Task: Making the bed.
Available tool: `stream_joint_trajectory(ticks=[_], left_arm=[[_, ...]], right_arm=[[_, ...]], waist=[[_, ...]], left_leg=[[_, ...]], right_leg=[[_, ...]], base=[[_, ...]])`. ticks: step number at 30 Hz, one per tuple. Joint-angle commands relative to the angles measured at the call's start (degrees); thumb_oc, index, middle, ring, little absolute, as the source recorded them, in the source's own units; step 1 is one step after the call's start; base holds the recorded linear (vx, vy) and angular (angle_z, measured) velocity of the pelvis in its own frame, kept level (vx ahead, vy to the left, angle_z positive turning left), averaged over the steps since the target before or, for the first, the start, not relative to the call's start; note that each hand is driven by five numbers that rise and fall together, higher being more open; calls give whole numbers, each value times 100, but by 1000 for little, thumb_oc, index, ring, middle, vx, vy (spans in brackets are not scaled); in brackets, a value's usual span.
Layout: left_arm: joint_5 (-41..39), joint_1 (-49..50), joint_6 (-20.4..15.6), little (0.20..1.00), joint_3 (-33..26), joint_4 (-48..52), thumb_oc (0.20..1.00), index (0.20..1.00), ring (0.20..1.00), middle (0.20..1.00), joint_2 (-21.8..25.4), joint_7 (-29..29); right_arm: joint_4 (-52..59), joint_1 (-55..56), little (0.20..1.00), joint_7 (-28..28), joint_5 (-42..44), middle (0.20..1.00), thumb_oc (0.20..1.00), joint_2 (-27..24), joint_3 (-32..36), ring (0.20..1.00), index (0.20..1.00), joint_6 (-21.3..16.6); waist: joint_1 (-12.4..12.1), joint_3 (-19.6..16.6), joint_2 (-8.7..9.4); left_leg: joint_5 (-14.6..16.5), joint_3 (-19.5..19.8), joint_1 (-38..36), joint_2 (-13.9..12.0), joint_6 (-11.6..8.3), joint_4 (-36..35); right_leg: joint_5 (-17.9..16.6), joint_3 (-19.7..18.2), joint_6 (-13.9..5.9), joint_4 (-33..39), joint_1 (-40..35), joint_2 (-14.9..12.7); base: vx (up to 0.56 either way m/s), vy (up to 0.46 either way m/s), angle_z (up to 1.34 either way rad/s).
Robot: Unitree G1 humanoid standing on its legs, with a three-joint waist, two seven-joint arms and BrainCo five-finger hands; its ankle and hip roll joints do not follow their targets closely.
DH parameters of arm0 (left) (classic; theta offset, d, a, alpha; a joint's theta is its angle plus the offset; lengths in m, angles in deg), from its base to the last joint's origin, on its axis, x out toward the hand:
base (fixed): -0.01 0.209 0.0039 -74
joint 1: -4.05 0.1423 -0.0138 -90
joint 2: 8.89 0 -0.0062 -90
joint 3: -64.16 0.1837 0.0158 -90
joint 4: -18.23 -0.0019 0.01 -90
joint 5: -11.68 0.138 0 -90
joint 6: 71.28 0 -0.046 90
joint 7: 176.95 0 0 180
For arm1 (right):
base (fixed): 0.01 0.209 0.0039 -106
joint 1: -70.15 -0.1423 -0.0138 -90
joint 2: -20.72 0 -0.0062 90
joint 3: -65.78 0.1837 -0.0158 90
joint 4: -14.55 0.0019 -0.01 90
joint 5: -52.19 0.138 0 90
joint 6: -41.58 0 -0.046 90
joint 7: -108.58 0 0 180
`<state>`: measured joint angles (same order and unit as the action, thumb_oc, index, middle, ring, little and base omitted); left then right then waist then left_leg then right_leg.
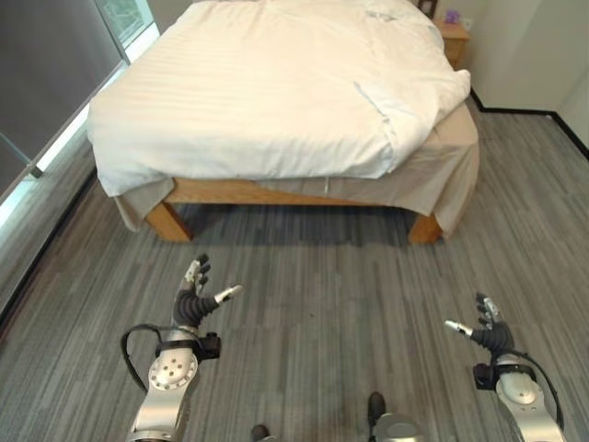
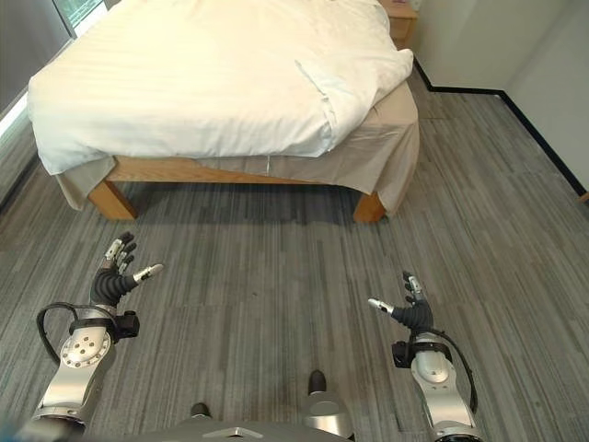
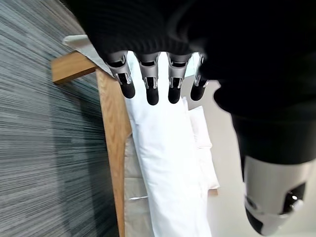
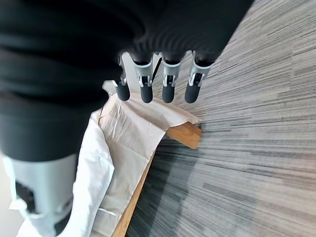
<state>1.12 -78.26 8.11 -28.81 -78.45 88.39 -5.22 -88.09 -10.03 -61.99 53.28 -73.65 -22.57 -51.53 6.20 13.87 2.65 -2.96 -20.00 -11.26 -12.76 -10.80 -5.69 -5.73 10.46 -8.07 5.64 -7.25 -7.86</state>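
Bed (image 1: 276,92) well beyond both empty hands.

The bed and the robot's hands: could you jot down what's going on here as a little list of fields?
bed: wooden frame, standing on grey striped floor
duvet: white duvet spread over the top, bunched and folded at the robot's right corner
sheet: beige sheet hanging out below the duvet at the foot corners
left hand: left hand open, held over the floor short of the bed, holding nothing
right hand: right hand open, also over the floor, holding nothing
nightstand: nightstand beside the bed's head
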Motion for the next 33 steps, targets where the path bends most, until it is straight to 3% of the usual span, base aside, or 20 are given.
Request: stream_joint_trajectory(ticks=[1,5,6,8,9,11,12,15,16,18,21,23,25,27,28,30,32,33], left_arm=[[29,-4,-197,1000,-179,60,1000,1000,1000,1000,47,-122],[-37,140,-100,1000,-139,-70,1000,1000,1000,1000,-204,-200],[-45,170,-39,1000,-139,-128,1000,1000,1000,1000,-204,-269],[-4,183,-23,1000,-170,-149,1000,1000,1000,1000,-178,-315],[-50,241,-41,1000,-238,-173,1000,1000,1000,1000,-163,-398],[-50,233,-42,1000,-245,-174,1000,1000,1000,1000,-162,-398],[-97,260,-6,1000,-281,-216,1000,1000,1000,1000,-174,-481],[-175,306,2,1000,-329,-336,1000,1000,1000,1000,-231,-448],[-194,274,-12,1000,-291,-387,1000,1000,1000,1000,-239,-400],[-188,225,1,1000,-247,-437,1000,1000,1000,1000,-235,-364],[-228,17,-15,1000,-166,-599,1000,1000,1000,1000,-224,-313],[-255,-4,-70,1000,-133,-684,1000,1000,1000,1000,-253,-315],[-280,120,-91,1000,-93,-725,1000,1000,1000,1000,-263,-280],[-342,158,-88,1000,-59,-692,1000,1000,1000,1000,-255,-257],[-397,170,-73,1000,-62,-639,1000,1000,1000,1000,-232,-236],[-491,176,-164,1000,-69,-501,1000,1000,1000,1000,-147,-198],[-495,184,-168,1000,-75,-368,1000,1000,1000,1000,-99,-167],[-494,182,-164,1000,-74,-362,1000,1000,1000,1000,-96,-168]], right_arm=[[108,-538,1000,101,139,1000,1000,-125,-14,1000,1000,-179],[126,-651,1000,141,127,1000,1000,-103,-100,1000,1000,-164],[116,-747,1000,162,75,1000,1000,-75,-146,1000,1000,-114],[109,-786,1000,169,17,1000,1000,-65,-177,1000,1000,-119],[75,-933,1000,131,-80,1000,1000,-110,-286,1000,1000,-95],[71,-947,1000,131,-80,1000,1000,-108,-288,1000,1000,-95],[57,-1067,1000,112,-169,1000,1000,-160,-408,1000,1000,-63],[251,-1011,1000,115,-298,1000,1000,-288,-291,1000,1000,-90],[407,-942,1000,153,-297,1000,1000,-325,-211,1000,1000,-153],[439,-905,1000,179,-254,1000,1000,-314,-169,1000,1000,-165],[434,-908,1000,230,-216,1000,1000,-293,-176,1000,1000,-219],[434,-925,1000,218,-245,1000,1000,-284,-251,1000,1000,-238],[425,-891,1000,168,-183,1000,1000,-271,-325,1000,1000,-266],[356,-973,1000,162,-139,1000,1000,-333,-468,1000,1000,-290],[377,-1015,1000,174,-185,1000,1000,-394,-503,1000,1000,-260],[443,-1059,1000,208,-282,1000,1000,-594,-480,1000,1000,-282],[467,-1069,1000,195,-305,1000,1000,-684,-425,1000,1000,-198],[472,-1068,1000,193,-305,1000,1000,-681,-419,1000,1000,-193]], waist=[[-1,-154,-96],[-178,-169,-23],[-268,-110,13],[-339,-88,27],[-397,68,74],[-407,61,81],[-432,158,11],[-283,195,-19],[-134,219,-18],[-46,203,-56],[156,191,-83],[277,119,-49],[331,133,-225],[240,211,-372],[177,285,-347],[78,355,-267],[-82,401,-168],[-87,395,-154]], left_leg=[[81,174,169,-45,-45,69],[168,268,201,73,68,69],[230,319,221,135,163,69],[280,294,234,162,220,69],[411,282,92,233,289,69],[376,266,123,240,295,69],[413,189,49,144,280,69],[562,245,-53,135,216,69],[690,326,-123,98,98,69],[773,381,-145,4,-3,69],[935,302,-351,-337,-417,69],[1054,237,-586,-394,-420,69],[380,223,-847,-627,-420,326],[-614,344,-523,-954,-420,1602],[-913,546,-148,-1097,-420,2326],[-1162,336,124,-1259,-416,3207],[-712,213,535,-1025,-337,3551],[-712,207,554,-1009,-325,3561]], right_leg=[[391,90,-193,-150,-15,-262],[424,30,-259,-172,-36,-299],[465,0,-321,-711,226,-370],[551,-15,-382,-1112,420,-438],[85,-45,-687,-2084,927,-630],[45,-65,-685,-2076,966,-632],[-204,152,-693,-2422,1321,-733],[66,294,-599,-1918,1739,-636],[63,421,-505,-1157,1944,-577],[-82,570,-524,-685,1982,-587],[-450,1038,-667,-179,2381,-990],[-607,1092,-666,-230,2433,-1216],[-699,1056,-554,-352,2197,-1100],[-502,1218,-242,-436,1837,-848],[-336,1331,-16,-366,1538,-697],[-33,1453,237,-216,968,-463],[243,1248,303,-110,605,-363],[230,1243,303,-109,621,-382]], base=[[0,0,0],[79,52,-3],[28,43,-2],[45,34,-5],[57,19,-13],[79,-11,-30],[234,-22,-29],[413,-33,-22],[408,-81,11],[350,-140,44],[435,-311,23],[509,-312,17],[528,-292,41],[430,-407,6],[419,-487,-20],[529,-394,-35],[501,-212,-70],[601,-128,-79]])
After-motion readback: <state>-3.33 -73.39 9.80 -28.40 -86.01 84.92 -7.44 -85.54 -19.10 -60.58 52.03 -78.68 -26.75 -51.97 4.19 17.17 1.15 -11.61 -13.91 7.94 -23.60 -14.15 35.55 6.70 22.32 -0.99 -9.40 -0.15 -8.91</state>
